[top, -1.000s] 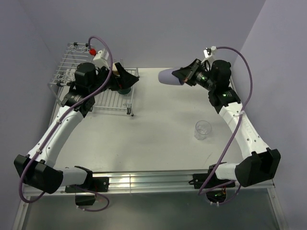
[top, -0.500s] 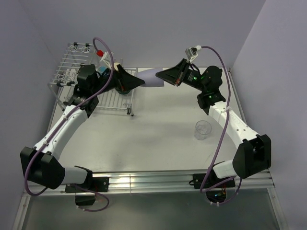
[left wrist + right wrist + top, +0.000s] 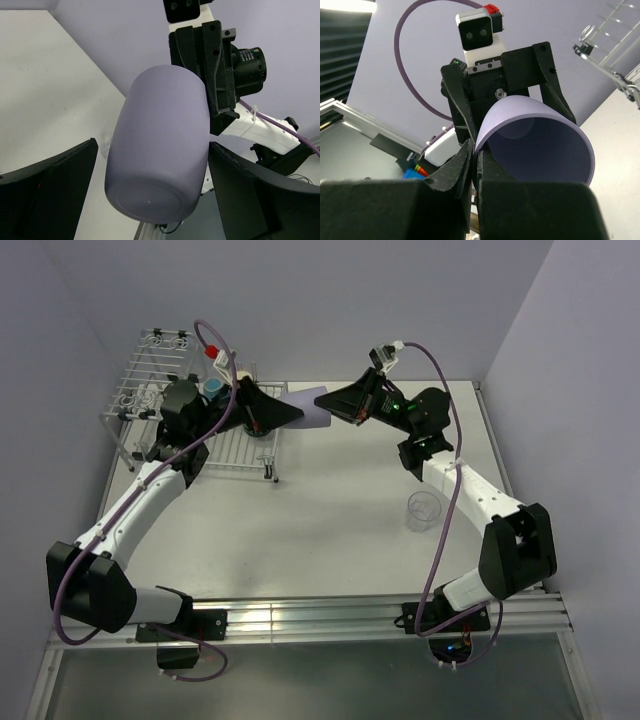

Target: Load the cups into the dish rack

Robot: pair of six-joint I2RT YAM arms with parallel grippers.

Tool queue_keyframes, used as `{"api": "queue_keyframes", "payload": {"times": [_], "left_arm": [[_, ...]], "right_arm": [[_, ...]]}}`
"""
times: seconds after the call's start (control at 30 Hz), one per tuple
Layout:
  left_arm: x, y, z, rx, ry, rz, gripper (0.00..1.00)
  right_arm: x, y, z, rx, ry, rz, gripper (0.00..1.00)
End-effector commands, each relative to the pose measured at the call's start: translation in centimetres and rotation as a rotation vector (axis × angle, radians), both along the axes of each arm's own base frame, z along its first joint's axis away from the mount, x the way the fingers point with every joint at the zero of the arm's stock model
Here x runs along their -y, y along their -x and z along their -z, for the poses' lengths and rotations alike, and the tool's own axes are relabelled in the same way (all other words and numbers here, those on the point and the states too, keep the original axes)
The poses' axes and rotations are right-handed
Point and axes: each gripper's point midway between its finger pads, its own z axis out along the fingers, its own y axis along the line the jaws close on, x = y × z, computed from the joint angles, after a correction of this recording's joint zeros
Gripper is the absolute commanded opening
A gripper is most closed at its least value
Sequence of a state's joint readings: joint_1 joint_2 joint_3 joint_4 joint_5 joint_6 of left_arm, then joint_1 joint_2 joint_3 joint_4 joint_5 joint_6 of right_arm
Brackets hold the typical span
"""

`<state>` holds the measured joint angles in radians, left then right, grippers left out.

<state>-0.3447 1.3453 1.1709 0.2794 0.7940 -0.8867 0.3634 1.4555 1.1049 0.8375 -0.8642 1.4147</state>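
The lavender tumbler (image 3: 312, 403) hangs on its side in the air just right of the dish rack (image 3: 150, 390). My right gripper (image 3: 338, 403) is shut on its rim (image 3: 485, 131), one finger inside and one outside. My left gripper (image 3: 290, 411) is open, and its fingers (image 3: 50, 195) stand on either side of the tumbler's base (image 3: 150, 197) with a gap on each side. On the table at the right, by the right forearm, stands the clear tumbler (image 3: 423, 510). A light-blue mug (image 3: 213, 388) sits in the rack behind the left wrist.
The rack's flat slatted part (image 3: 235, 448) lies under the left wrist, its taller basket (image 3: 150, 360) at the far left by the wall. A dark cup-like shape (image 3: 258, 429) shows under the left gripper. The arm bases and a rail run along the near edge.
The right arm has carried the lavender tumbler leftward. The left gripper has shifted slightly right, and the tumbler's base now lies between its open fingers.
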Motion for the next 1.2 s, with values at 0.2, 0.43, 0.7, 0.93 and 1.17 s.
{"api": "queue_keyframes", "payload": {"times": [0.2,0.43,0.7,0.93,1.17], "left_arm": [[-0.1,2.0,-1.6,0.058,0.05,0.055,0.82],[-0.1,2.5,-2.4,0.072,0.058,0.07,0.22],[-1.4,2.1,-4.2,0.118,0.0,-0.009,0.0],[-4.8,-0.2,-3.9,0.103,-0.126,-0.173,0.0],[-10.6,-7.1,0.7,-0.029,-0.468,-0.563,0.0]], "right_arm": [[-1.4,2.0,-1.8,0.083,-0.052,-0.078,0.0],[-1.8,1.6,-0.9,0.074,-0.035,-0.068,0.05],[-0.2,-1.0,1.1,0.04,0.067,0.11,0.4],[5.7,-3.6,2.3,0.027,0.214,0.415,0.43],[10.0,-5.1,5.0,-0.02,0.464,0.674,0.44]]}}
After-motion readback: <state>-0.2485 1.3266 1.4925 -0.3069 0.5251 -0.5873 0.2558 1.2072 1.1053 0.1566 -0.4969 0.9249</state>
